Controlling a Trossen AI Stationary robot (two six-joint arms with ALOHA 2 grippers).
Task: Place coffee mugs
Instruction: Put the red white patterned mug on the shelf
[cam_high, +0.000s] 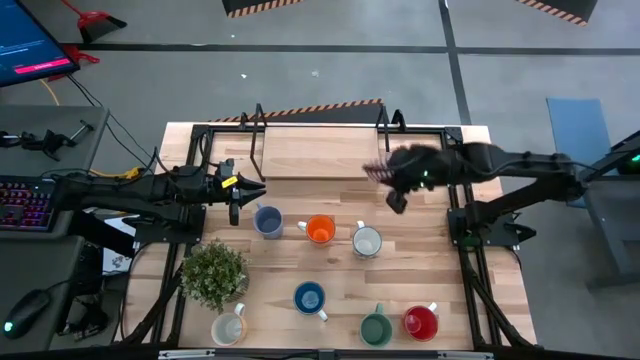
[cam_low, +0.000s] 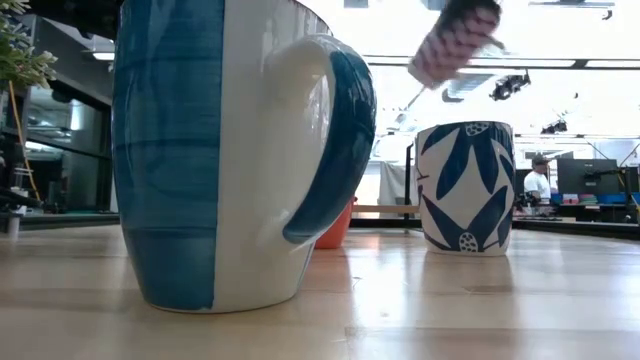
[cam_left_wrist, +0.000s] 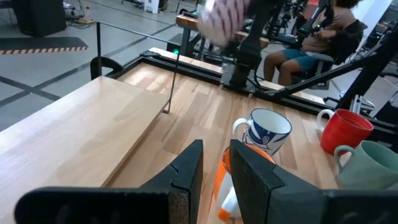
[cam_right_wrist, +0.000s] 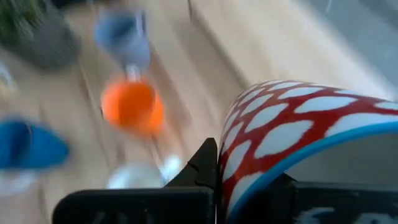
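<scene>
Right gripper is up over the table's centre-right, jaws clamped tight on the rim of a red-and-white patterned ceramic mug with a blue inner rim. The mug is off the table; in the low view it hangs tilted high above the other mugs.

Left gripper sits at about 9 o'clock on the table, by the raised light-wood board. Fingers stand a narrow gap apart, nothing between them.

On the wooden slatted table, middle row, 9 to 3 o'clock: grey-blue mug, orange mug, white mug with blue leaf pattern.

Front area: blue-and-white mug at about 6 o'clock, cream mug at 7 o'clock, green mug and red mug toward 5 o'clock.

Small potted green plant stands at 8 o'clock, just behind the cream mug.

A seated person shows beyond the table in the left wrist view.
</scene>
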